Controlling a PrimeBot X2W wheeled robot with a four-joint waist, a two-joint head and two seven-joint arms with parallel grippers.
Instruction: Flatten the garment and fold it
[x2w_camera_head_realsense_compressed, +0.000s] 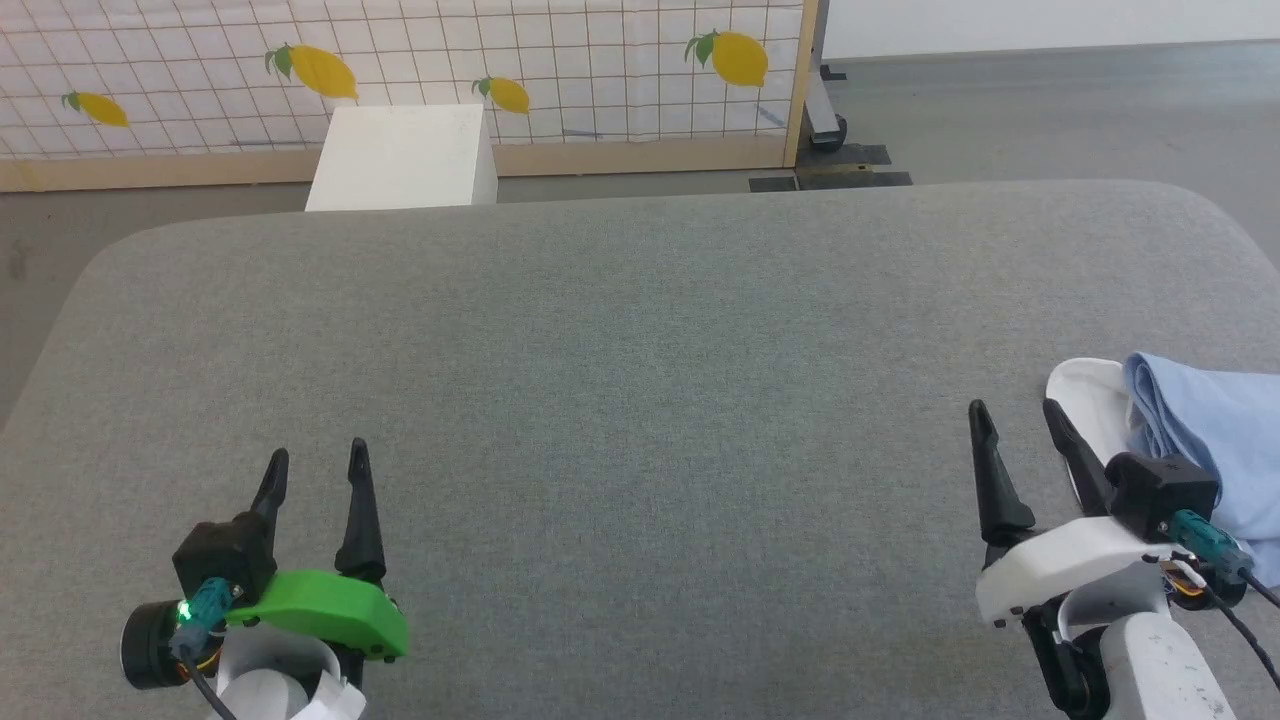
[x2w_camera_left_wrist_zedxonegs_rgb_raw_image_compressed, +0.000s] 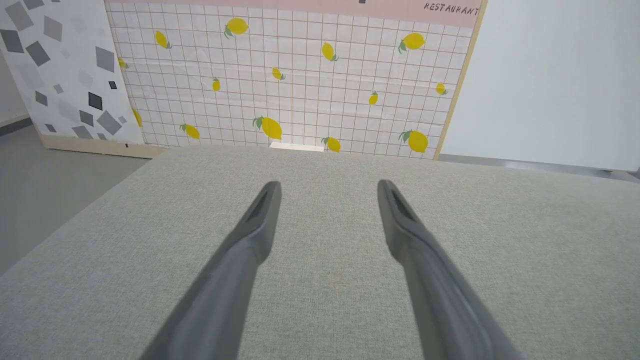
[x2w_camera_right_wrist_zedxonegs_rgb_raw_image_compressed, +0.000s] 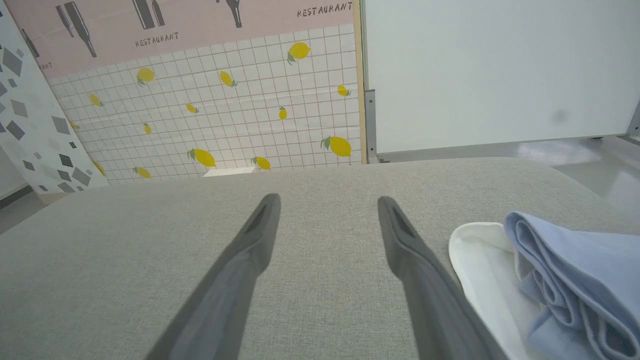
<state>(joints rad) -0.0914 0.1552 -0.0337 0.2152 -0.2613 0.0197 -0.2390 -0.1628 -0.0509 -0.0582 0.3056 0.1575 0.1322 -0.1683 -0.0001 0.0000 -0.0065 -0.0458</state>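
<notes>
- Grey fabric-covered table (x2w_camera_head_realsense_compressed: 640, 330), rounded at its far corners, fills the foreground; most of its top is bare.
- Left gripper (x2w_camera_head_realsense_compressed: 318, 452): near the table's front left corner, green shell behind the fingers, both dark fingers pointing toward the far edge. Jaws spread wide, nothing between them, as its own wrist view also shows.
- Right gripper (x2w_camera_head_realsense_compressed: 1013, 405): near the front right corner, white shell, fingers likewise pointing to the far edge. Jaws spread wide, holding nothing.
- Garment (x2w_camera_head_realsense_compressed: 1200, 420): light blue, bunched in soft rolled folds at the table's right edge, just beside the right gripper on its outer side.
- Collar (x2w_camera_right_wrist_zedxonegs_rgb_raw_image_compressed: 480, 255): white, on the garment's side nearest the right gripper; the finger does not touch it.
- White box (x2w_camera_head_realsense_compressed: 405, 155): beyond the table's far edge, toward the left.
- Lemon-print panel (x2w_camera_head_realsense_compressed: 560, 60): white grid with yellow lemons, standing behind the box.
- Floor (x2w_camera_head_realsense_compressed: 1000, 110): grey, beyond the far right corner.
</notes>
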